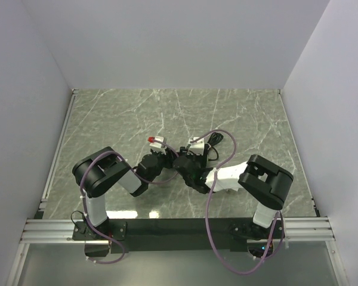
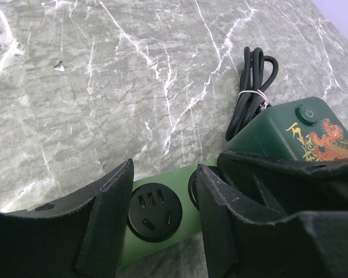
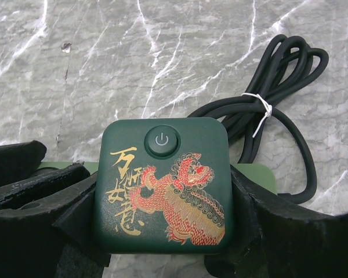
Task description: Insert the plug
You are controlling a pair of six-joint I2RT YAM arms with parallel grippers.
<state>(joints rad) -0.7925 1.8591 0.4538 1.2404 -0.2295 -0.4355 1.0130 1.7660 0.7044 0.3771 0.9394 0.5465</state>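
The right tool (image 3: 162,185) is clamping a dark green, square, rounded-corner plastic plug block (image 3: 162,185), with one black padded finger (image 3: 52,191) pressing against its left side and the other against its right side. The plug block is showing a round power button (image 3: 161,141) near its top edge, gold characters and a red-and-gold dragon print below. It is sitting directly over one end of a light green plastic power strip (image 2: 142,249), which is lying flat on the grey-green marbled counter (image 2: 75,87). The block's body is hiding whether its pins are seated in the strip.

The left tool (image 2: 165,174) is standing with its jaws apart over the same power strip, just beside the plug block. Its two black fingers (image 2: 104,226) are framing a round black socket (image 2: 155,211) that is facing up in the gap between them. Both fingers are covering parts of the strip; whether they are touching it cannot be told.

A black rubber cable (image 3: 290,75), coiled and bound by a thin white tie (image 3: 260,107), is lying on the counter just beyond the plug block, with one strand running in behind the block's right side.

In the overhead view both arms are reaching inward and meeting near the middle of the counter.
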